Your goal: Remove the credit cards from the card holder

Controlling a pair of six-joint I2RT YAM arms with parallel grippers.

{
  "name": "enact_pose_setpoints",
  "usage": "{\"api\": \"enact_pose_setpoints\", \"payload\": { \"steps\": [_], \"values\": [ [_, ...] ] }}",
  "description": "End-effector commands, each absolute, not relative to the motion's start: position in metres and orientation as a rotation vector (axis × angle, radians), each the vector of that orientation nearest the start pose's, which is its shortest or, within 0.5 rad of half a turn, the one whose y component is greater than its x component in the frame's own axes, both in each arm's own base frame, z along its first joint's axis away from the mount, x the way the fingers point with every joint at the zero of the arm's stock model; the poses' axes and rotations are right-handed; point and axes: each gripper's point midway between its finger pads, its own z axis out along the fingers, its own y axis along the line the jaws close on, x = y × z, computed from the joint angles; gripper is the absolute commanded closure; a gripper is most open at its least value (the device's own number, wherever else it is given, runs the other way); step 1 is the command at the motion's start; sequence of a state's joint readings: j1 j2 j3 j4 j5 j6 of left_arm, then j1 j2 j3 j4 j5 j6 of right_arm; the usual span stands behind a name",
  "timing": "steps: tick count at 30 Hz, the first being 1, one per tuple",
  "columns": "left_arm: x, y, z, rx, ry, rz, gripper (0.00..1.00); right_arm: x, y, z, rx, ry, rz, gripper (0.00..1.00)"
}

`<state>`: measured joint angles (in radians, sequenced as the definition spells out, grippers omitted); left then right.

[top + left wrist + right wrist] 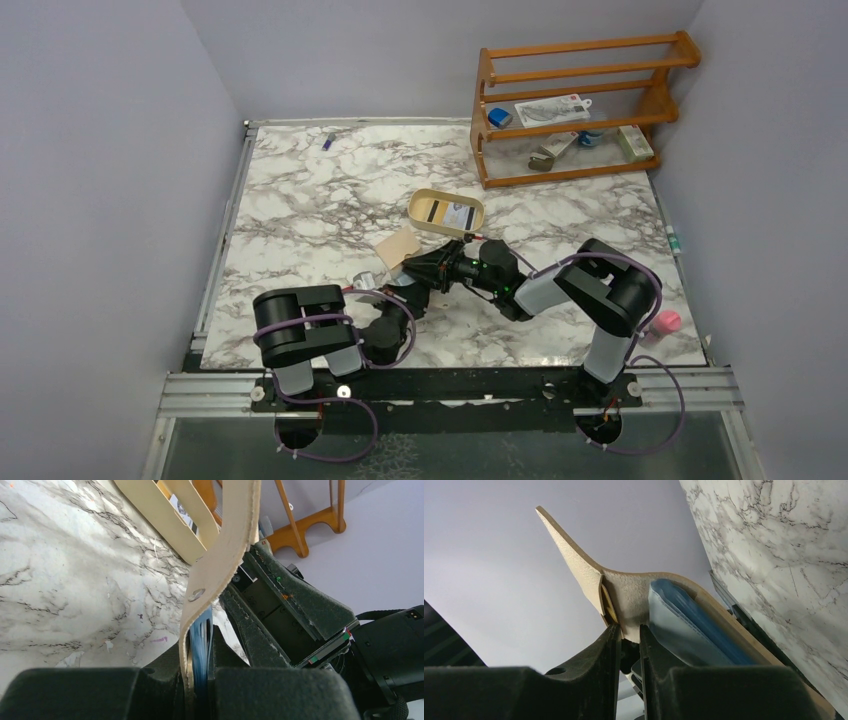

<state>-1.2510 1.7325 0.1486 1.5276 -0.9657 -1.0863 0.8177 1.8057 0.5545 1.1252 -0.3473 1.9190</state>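
Left wrist view: credit cards point(200, 645) sit inside the card holder point(225, 555).

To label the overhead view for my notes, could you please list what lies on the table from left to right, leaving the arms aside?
small blue item → card holder → oval tan tray → wooden rack. The pink object falls within the rack's span, so it is left unplaced.
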Motion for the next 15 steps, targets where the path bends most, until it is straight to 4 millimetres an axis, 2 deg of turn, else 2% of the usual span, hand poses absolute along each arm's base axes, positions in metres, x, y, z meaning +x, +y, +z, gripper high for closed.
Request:
{"api": "enact_pose_setpoints", "payload": {
  "steps": [1,15],
  "values": [
    [0.215,-0.28,0.153,-0.717,1.408,-1.28,1.0,0.235,0.393,0.153,0.865,2.125,2.129,0.75],
    [0.204,-0.294,0.148,-0.696,1.442,-1.319,1.0,0.247,0.399,0.156,0.891,2.082,2.125,0.76]
  ]
}}
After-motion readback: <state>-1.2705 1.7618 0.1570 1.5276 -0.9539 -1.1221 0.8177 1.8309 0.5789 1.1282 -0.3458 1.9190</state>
